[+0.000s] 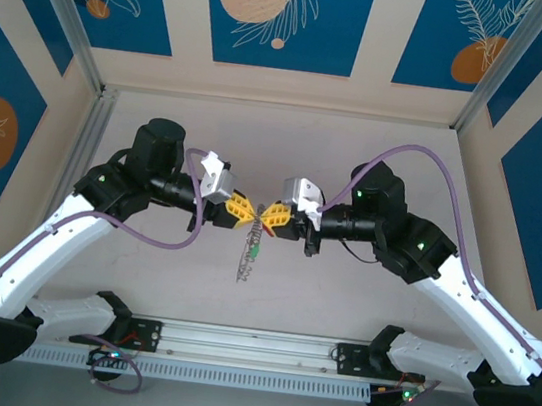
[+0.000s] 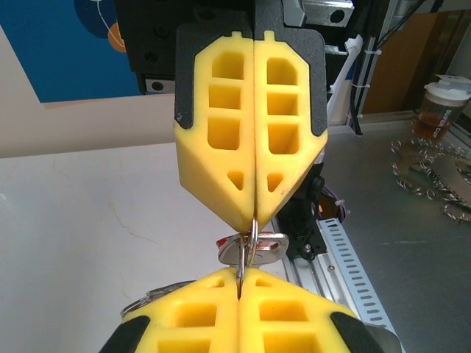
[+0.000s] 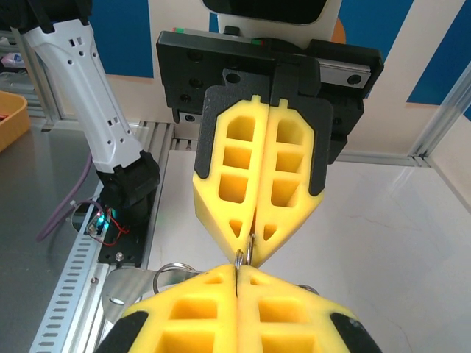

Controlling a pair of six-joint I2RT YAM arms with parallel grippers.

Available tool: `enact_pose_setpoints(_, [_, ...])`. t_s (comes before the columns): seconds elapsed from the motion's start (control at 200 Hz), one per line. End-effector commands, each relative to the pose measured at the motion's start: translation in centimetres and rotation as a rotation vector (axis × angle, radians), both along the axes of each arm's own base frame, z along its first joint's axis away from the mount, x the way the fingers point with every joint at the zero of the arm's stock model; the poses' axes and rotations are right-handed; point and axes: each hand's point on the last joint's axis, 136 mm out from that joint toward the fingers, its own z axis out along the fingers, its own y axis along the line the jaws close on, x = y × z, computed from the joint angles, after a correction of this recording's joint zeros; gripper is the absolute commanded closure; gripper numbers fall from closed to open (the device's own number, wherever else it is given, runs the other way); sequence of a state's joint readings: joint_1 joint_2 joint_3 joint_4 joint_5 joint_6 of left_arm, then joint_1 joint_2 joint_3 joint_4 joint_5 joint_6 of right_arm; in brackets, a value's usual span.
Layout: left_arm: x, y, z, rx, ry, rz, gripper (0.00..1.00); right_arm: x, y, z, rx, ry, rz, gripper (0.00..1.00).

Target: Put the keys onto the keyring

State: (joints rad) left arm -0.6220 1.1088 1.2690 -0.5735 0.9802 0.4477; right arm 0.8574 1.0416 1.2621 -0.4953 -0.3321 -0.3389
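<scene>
My left gripper (image 1: 242, 209) and right gripper (image 1: 276, 216) meet tip to tip above the table's middle. Both are shut on the keyring (image 2: 252, 234), a thin silvery loop spanning the short gap between them. In the left wrist view my left gripper (image 2: 241, 276) pinches one wire of the loop and the right gripper's fingers (image 2: 221, 147) pinch another. A silver key with a red head (image 2: 223, 240) sits on the loop between the tips. In the right wrist view my right gripper (image 3: 237, 271) grips the keyring (image 3: 246, 254). A chain (image 1: 245, 265) hangs below with the green key (image 1: 256, 251).
An aluminium rail (image 1: 251, 347) runs along the near edge between the arm bases. On the grey bench beside the table lie loose loops of cord and a cup (image 2: 441, 110). An orange bin (image 3: 11, 118) stands off to the side.
</scene>
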Motion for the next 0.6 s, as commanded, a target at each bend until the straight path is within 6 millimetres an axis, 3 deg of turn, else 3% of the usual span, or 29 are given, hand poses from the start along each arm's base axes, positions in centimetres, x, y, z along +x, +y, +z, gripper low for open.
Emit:
enact_pose_setpoints(0.0, [-1.0, -0.2, 2.4, -0.063, -0.023, -0.06, 1.0, -0.7, -0.4, 0.1, -0.028, -0.033, 0.01, 1.0])
enact_pose_setpoints(0.47, [-1.2, -0.3, 3.6, -0.097, -0.013, -0.069, 1.0, -0.4, -0.8, -1.5, -0.081, -0.15, -0.052, 1.0])
enact_pose_setpoints(0.595, [-1.1, -0.3, 3.8, -0.103, -0.015, -0.062, 1.0, -0.4, -1.0, -1.4, -0.062, -0.166, -0.069, 0.87])
